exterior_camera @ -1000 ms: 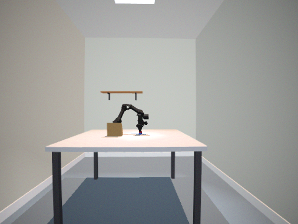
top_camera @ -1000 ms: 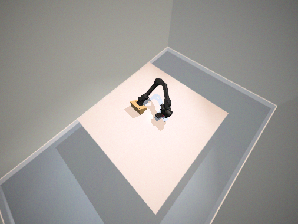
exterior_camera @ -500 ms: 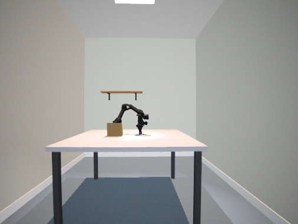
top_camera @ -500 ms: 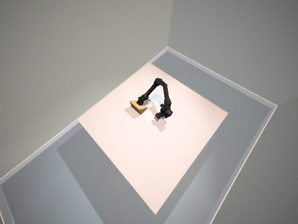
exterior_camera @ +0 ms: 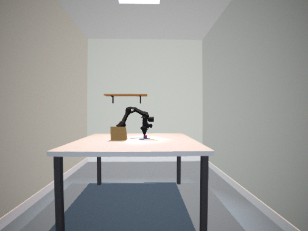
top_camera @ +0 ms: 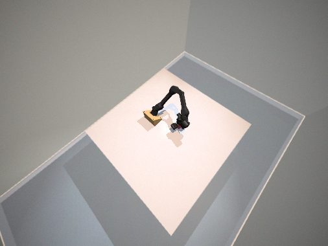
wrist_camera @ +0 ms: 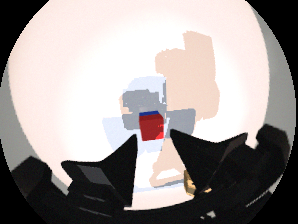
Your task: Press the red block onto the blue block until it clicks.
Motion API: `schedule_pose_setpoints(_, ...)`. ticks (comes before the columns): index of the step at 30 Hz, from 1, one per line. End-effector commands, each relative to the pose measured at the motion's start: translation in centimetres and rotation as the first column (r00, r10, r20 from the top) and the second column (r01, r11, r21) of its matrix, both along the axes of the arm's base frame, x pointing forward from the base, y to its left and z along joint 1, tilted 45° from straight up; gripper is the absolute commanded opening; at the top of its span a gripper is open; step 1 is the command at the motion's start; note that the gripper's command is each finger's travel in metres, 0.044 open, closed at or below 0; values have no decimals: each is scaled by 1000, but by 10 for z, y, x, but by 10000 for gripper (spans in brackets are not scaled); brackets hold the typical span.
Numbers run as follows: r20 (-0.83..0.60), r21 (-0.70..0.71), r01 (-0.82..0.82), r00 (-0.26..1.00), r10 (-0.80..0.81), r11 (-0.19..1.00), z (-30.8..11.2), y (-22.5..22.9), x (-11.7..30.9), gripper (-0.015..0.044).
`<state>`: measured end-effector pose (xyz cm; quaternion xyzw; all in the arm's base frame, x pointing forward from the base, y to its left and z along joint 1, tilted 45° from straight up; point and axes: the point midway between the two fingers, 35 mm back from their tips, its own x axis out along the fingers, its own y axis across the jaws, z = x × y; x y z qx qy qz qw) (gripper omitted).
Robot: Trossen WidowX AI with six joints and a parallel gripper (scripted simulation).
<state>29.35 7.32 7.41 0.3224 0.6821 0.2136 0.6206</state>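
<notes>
Right now, looking left to right in the exterior view, you have the tan box [top_camera: 152, 115] [exterior_camera: 118, 134] [wrist_camera: 190, 186] on the desk [top_camera: 162, 178] [exterior_camera: 131, 146] [wrist_camera: 75, 75], in from its left edge and well back from the near-left corner. Your black arm [top_camera: 166, 97] [exterior_camera: 124, 117] rises from its top, bends over and points down, with the wooden shelf [exterior_camera: 125, 95] on the wall behind. Further right, well back from the near edge and the near-right corner, your red block [top_camera: 179, 127] [exterior_camera: 145, 136] [wrist_camera: 150, 127] sits on the blue block [exterior_camera: 145, 138] [wrist_camera: 148, 113]; you can't tell whether they've clicked together. Your gripper [top_camera: 179, 125] [exterior_camera: 144, 134] [wrist_camera: 154, 133] is just above, its jaws about halfway apart, holding nothing.
</notes>
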Motion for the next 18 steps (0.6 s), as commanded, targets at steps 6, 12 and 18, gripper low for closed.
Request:
schedule_pose_setpoints(6,15,0,10,1000,-10,1000,57,-59,5,220)
schedule_pose_setpoints(12,15,0,10,1000,-10,1000,57,-59,6,220)
schedule_pose_setpoints(18,15,0,10,1000,-10,1000,57,-59,6,220)
